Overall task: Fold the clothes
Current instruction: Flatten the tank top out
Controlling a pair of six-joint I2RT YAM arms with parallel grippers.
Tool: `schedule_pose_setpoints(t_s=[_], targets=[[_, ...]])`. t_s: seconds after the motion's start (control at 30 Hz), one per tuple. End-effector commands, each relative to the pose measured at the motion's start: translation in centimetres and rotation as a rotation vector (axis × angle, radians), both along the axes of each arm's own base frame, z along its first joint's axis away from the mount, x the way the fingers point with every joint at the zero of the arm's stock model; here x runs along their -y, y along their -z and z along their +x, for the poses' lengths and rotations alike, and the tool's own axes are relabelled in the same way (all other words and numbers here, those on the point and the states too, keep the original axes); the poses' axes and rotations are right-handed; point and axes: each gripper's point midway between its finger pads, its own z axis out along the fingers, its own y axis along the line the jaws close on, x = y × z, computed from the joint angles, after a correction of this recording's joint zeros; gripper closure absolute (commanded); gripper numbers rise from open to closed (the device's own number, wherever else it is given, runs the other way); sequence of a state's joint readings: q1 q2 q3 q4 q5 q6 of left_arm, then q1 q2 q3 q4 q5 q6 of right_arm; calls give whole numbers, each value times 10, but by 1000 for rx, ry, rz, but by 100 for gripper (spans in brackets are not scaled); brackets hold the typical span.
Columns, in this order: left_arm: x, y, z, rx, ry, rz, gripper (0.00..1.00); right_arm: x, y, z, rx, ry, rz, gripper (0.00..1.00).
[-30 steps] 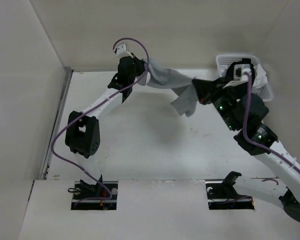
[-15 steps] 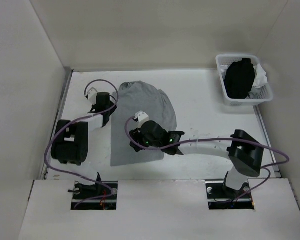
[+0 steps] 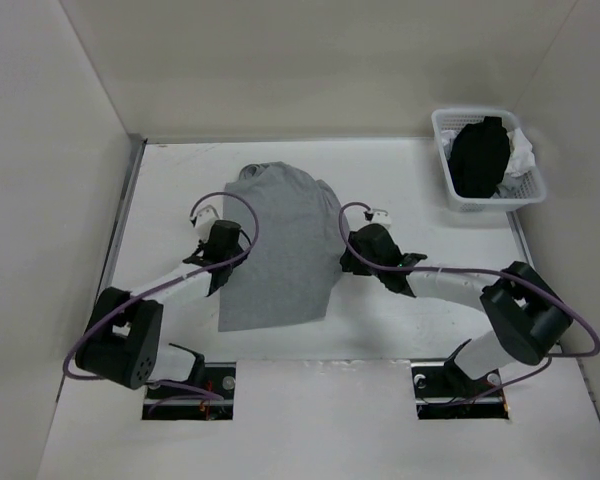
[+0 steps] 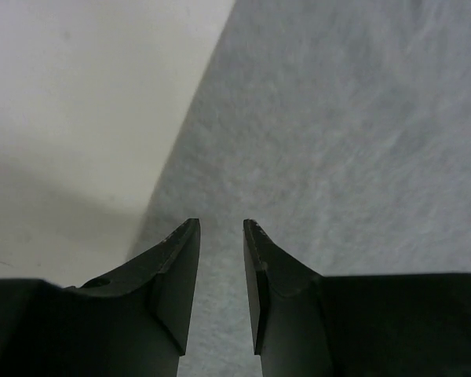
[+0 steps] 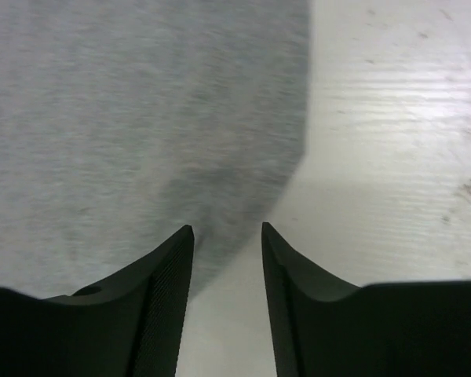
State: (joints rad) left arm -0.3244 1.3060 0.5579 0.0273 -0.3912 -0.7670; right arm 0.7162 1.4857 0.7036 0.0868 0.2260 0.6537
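The clothes, a heather-grey T-shirt (image 3: 280, 250), lie spread flat on the white table, folded into a tall narrow shape. My left gripper (image 3: 230, 262) hovers at the shirt's left edge. In the left wrist view that gripper (image 4: 221, 229) is open, with grey fabric (image 4: 337, 141) below the gap and nothing between its fingers. My right gripper (image 3: 344, 256) sits at the shirt's right edge. In the right wrist view it (image 5: 226, 229) is open over the shirt's border (image 5: 141, 118), half above fabric and half above bare table.
A white basket (image 3: 450, 190) stands at the back right corner and holds a black garment (image 3: 478, 155) and a white cloth (image 3: 525, 155). Walls enclose the table on the left, back and right. Purple cables loop off both wrists.
A second ago both grippers held the shirt up at the back of the table. It now lies flat, both grippers have let go, and each arm has moved to a side edge.
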Motion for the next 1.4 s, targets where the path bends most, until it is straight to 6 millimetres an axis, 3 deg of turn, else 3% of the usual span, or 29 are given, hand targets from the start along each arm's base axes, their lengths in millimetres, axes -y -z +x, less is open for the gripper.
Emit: schedule_pose_setpoints(t_s=[0.0, 0.07, 0.13, 0.37, 0.47, 0.53, 0.63, 0.7, 0.87, 1.0, 1.1, 1.17, 1.27, 1.37], targets=[[29, 12, -5, -42, 109, 36, 73, 6, -12, 21, 32, 96, 36, 53], [53, 6, 1, -6, 161, 32, 74, 2, -7, 23, 14, 90, 37, 52], [61, 8, 4, -1, 175, 45, 74, 2, 1, 24, -12, 107, 41, 52], [45, 48, 13, -84, 100, -20, 78, 5, 30, 26, -87, 169, 49, 60], [45, 54, 21, -77, 84, -63, 78, 1, 26, 39, -56, 192, 100, 85], [47, 51, 29, -64, 79, -97, 78, -1, 7, 50, 15, 192, 163, 96], [55, 43, 36, -35, 86, -114, 78, 4, -33, 42, 103, 154, 199, 100], [61, 38, 39, -16, 97, -121, 78, 10, -54, 15, 86, 111, 182, 100], [62, 34, 42, 9, 93, -119, 78, 2, -91, -64, -10, -75, 70, 98], [60, 31, 42, 16, 90, -121, 78, -7, -134, -81, 16, -126, 98, 98], [56, 34, 43, 9, 79, -120, 78, -18, -148, -76, 45, -142, 140, 97], [54, 35, 45, 9, 71, -123, 78, -25, -147, -60, 70, -142, 164, 96], [55, 33, 49, 16, 66, -130, 77, -20, -102, -5, 20, -93, 139, 97], [56, 28, 49, 25, 74, -124, 76, -15, -55, 35, -16, -47, 80, 97]])
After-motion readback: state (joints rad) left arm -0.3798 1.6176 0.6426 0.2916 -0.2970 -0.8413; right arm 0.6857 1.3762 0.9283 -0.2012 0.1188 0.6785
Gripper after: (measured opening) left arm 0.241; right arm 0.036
